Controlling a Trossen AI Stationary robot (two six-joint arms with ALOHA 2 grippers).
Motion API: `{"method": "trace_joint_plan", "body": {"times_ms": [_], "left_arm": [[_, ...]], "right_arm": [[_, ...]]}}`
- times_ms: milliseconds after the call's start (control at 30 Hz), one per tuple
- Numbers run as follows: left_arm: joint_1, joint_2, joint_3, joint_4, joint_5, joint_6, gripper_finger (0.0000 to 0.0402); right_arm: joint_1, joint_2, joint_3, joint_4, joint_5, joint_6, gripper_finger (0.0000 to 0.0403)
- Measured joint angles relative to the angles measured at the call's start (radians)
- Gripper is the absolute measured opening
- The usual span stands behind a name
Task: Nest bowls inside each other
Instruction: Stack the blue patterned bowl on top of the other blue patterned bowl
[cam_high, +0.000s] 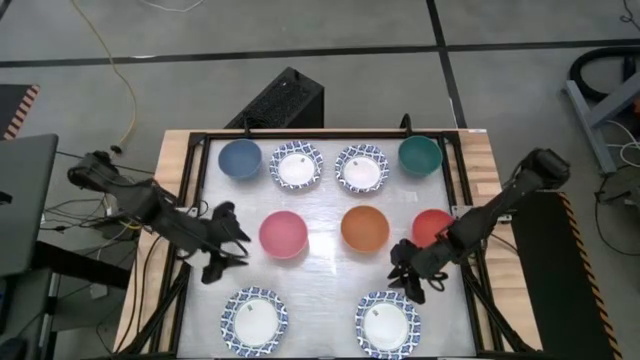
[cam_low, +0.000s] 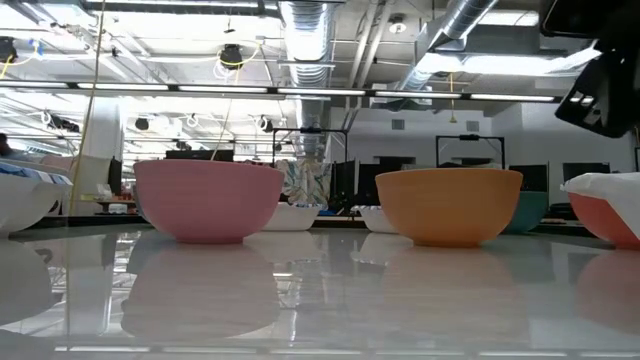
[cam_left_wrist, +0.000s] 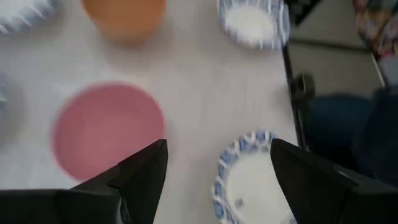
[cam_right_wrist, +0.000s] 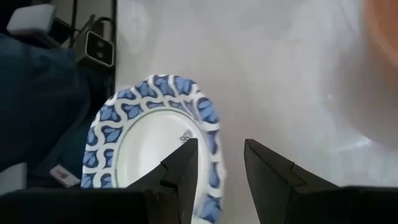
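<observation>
A grey concrete floor (cam_high: 520, 90) crossed by dark seams is seen around the white-topped table (cam_high: 325, 265). A yellow cable (cam_high: 118, 60) is laid across it. Overhead, silver ducts (cam_low: 312, 25) and strip lights (cam_low: 225, 89) are visible.

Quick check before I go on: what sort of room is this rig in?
Most likely a lab or workshop hall. The low view shows bare ceiling ducts and strip lights, the high view a concrete floor with loose cables around the table.
</observation>
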Motion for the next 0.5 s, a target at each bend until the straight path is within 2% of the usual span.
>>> {"method": "trace_joint_plan", "body": {"times_ms": [267, 500], "left_arm": [[0.000, -0.100, 0.030, -0.003, -0.152, 0.065, 0.0274], [0.001, -0.119, 0.025, -0.021, -0.177, 0.065, 0.0274]], "right_arm": [[0.014, 0.125, 0.000, 0.110, -0.028, -0.004, 0.0152], [0.003, 0.196, 0.000, 0.105, -0.034, -0.004, 0.0152]]}}
